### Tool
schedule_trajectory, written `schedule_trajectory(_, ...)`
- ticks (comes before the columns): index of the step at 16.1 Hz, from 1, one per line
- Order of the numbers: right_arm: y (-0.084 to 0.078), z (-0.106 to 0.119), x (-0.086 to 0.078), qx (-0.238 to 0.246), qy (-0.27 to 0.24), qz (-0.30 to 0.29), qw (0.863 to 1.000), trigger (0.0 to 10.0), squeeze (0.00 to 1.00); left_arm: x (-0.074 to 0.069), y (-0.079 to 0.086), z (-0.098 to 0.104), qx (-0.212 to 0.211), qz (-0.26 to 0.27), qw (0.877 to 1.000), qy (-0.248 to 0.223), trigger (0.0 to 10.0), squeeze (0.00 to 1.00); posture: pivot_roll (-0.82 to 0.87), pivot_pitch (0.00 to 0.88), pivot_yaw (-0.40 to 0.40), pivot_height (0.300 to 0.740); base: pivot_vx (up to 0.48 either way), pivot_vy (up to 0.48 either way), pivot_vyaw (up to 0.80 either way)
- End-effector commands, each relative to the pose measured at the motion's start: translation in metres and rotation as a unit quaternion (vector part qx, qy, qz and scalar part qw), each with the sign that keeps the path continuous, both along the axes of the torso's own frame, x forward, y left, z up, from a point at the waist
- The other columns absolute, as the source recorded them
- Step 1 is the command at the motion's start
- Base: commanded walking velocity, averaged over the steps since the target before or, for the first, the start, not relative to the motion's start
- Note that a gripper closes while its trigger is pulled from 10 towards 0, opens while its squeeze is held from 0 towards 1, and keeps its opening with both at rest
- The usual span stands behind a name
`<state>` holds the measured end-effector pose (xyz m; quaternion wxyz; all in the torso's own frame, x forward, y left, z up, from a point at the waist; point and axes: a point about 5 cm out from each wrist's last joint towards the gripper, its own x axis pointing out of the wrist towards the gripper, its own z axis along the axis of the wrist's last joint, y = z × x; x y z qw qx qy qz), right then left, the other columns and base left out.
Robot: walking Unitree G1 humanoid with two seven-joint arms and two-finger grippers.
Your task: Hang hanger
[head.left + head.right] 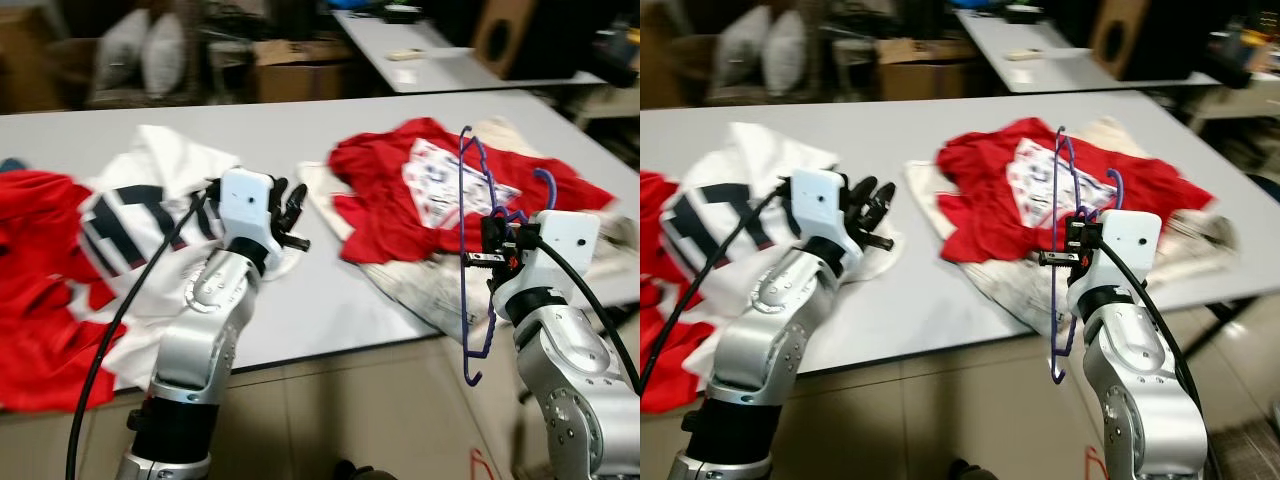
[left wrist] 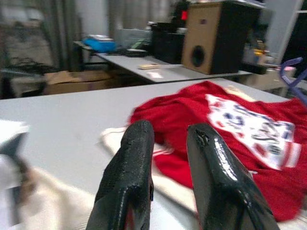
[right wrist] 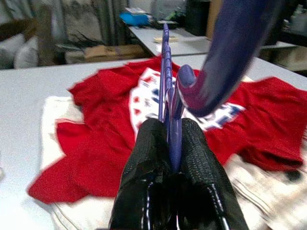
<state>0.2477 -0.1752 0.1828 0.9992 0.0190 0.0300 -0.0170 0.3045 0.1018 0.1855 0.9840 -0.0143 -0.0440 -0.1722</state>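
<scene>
At the lower right of the head view, the right tool is clamped on the purple hanger, whose long axis stands nearly upright, hook at the side. It hangs just off the desk edge, beside the red shirt. The left tool, fingers apart, holds nothing.

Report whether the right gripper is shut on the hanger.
Shut on it. The right gripper pinches the purple hanger between both black fingers, with no gap showing, and holds it on end above the table edge.
</scene>
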Motion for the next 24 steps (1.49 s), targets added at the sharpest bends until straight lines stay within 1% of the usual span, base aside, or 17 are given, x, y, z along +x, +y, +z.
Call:
schedule_trajectory(1, -0.003, -0.001, 0.001, -0.006, 0.008, -0.003, 1.000, 10.0, 0.00, -0.003, -0.002, 0.003, 0.010, 0.000, 1.000, -0.011, 10.0, 0.00, 0.02, 0.013, -0.024, 0.740, 0.000, 0.000, -0.80)
schedule_trajectory(2, -0.002, -0.001, 0.001, 0.014, 0.006, -0.008, 1.000, 10.0, 0.00, -0.002, -0.002, 0.000, 0.019, -0.004, 1.000, -0.002, 10.0, 0.00, 0.02, 0.009, -0.017, 0.740, 0.000, 0.000, -0.80)
schedule_trajectory(3, 0.000, 0.000, 0.001, 0.041, 0.003, -0.009, 0.999, 10.0, 0.00, -0.001, 0.002, 0.001, 0.006, -0.001, 1.000, -0.001, 10.0, 0.00, 0.02, 0.005, -0.009, 0.740, 0.000, 0.000, -0.80)
schedule_trajectory(5, -0.002, -0.001, 0.000, 0.009, 0.002, -0.012, 1.000, 10.0, 0.00, -0.002, 0.004, -0.001, 0.019, 0.000, 1.000, 0.001, 10.0, 0.00, 0.01, 0.000, -0.002, 0.740, 0.000, 0.000, -0.80)
schedule_trajectory(7, -0.005, 0.002, 0.000, -0.042, -0.022, -0.013, 0.999, 10.0, 0.00, -0.002, 0.007, -0.003, 0.024, 0.010, 1.000, -0.004, 10.0, 0.00, 0.00, 0.000, -0.012, 0.740, 0.000, 0.000, -0.80)
schedule_trajectory(8, -0.007, -0.012, -0.001, -0.042, 0.036, -0.016, 0.998, 10.0, 0.00, -0.002, 0.012, -0.007, 0.033, 0.017, 0.999, 0.001, 10.0, 0.00, -0.01, 0.000, -0.012, 0.740, 0.000, 0.000, -0.80)
schedule_trajectory(9, -0.006, -0.022, -0.003, -0.028, 0.072, -0.016, 0.997, 10.0, 0.00, -0.002, 0.016, -0.010, 0.034, 0.016, 0.999, 0.004, 10.0, 0.00, -0.02, 0.000, -0.008, 0.740, 0.247, 0.000, 0.00)
schedule_trajectory(10, -0.005, -0.023, -0.004, -0.025, 0.070, -0.015, 0.997, 10.0, 0.00, -0.002, 0.018, -0.010, 0.034, 0.016, 0.999, 0.006, 10.0, 0.00, -0.02, 0.000, -0.008, 0.740, 0.247, 0.000, 0.00)
schedule_trajectory(11, -0.002, -0.019, -0.004, -0.027, 0.051, -0.012, 0.998, 10.0, 0.00, -0.002, 0.019, -0.011, 0.032, 0.004, 0.999, 0.013, 10.0, 0.00, -0.01, 0.000, -0.001, 0.740, 0.292, 0.000, 0.00)
schedule_trajectory(13, 0.000, -0.015, -0.001, -0.018, 0.039, -0.015, 0.999, 10.0, 0.00, -0.002, 0.017, -0.010, 0.034, -0.001, 0.999, 0.011, 10.0, 0.00, -0.02, 0.000, 0.004, 0.740, 0.330, 0.000, 0.00)
schedule_trajectory(14, 0.001, -0.013, 0.000, -0.035, 0.032, -0.005, 0.999, 10.0, 0.00, -0.003, 0.015, -0.011, 0.031, -0.004, 0.999, 0.012, 10.0, 0.00, -0.02, 0.000, 0.005, 0.740, 0.330, 0.000, 0.00)
schedule_trajectory(15, 0.003, -0.011, 0.001, -0.035, 0.025, 0.009, 0.999, 10.0, 0.00, -0.005, 0.013, -0.013, 0.029, -0.005, 0.999, 0.014, 10.0, 0.00, -0.02, 0.000, 0.004, 0.740, 0.334, 0.000, 0.00)
schedule_trajectory(17, 0.008, -0.008, -0.002, -0.001, 0.015, 0.036, 0.999, 10.0, 0.00, -0.007, 0.012, -0.021, 0.027, -0.002, 0.999, 0.025, 10.0, 0.00, -0.02, 0.000, 0.002, 0.740, 0.336, 0.000, 0.00)
schedule_trajectory(18, 0.009, -0.008, -0.003, 0.007, 0.014, 0.040, 0.999, 10.0, 0.00, -0.008, 0.012, -0.023, 0.031, -0.002, 0.999, 0.028, 10.0, 0.00, -0.02, 0.000, 0.000, 0.740, 0.334, 0.000, 0.00)
schedule_trajectory(20, 0.007, -0.012, -0.004, 0.016, 0.021, 0.042, 0.999, 10.0, 0.00, -0.010, 0.012, -0.027, 0.039, -0.005, 0.999, 0.033, 10.0, 0.00, -0.02, 0.000, -0.004, 0.740, 0.313, 0.000, -0.69)
schedule_trajectory(22, 0.006, -0.012, -0.005, 0.013, 0.019, 0.047, 0.999, 10.0, 0.00, -0.011, 0.010, -0.028, 0.042, -0.010, 0.998, 0.034, 10.0, 0.00, -0.03, 0.000, -0.001, 0.740, 0.304, 0.000, -0.80)
schedule_trajectory(24, 0.004, -0.012, -0.007, 0.011, 0.016, 0.056, 0.998, 10.0, 0.00, -0.012, 0.008, -0.031, 0.049, -0.020, 0.998, 0.036, 10.0, 0.00, -0.03, 0.000, 0.009, 0.740, 0.298, 0.000, 0.00)
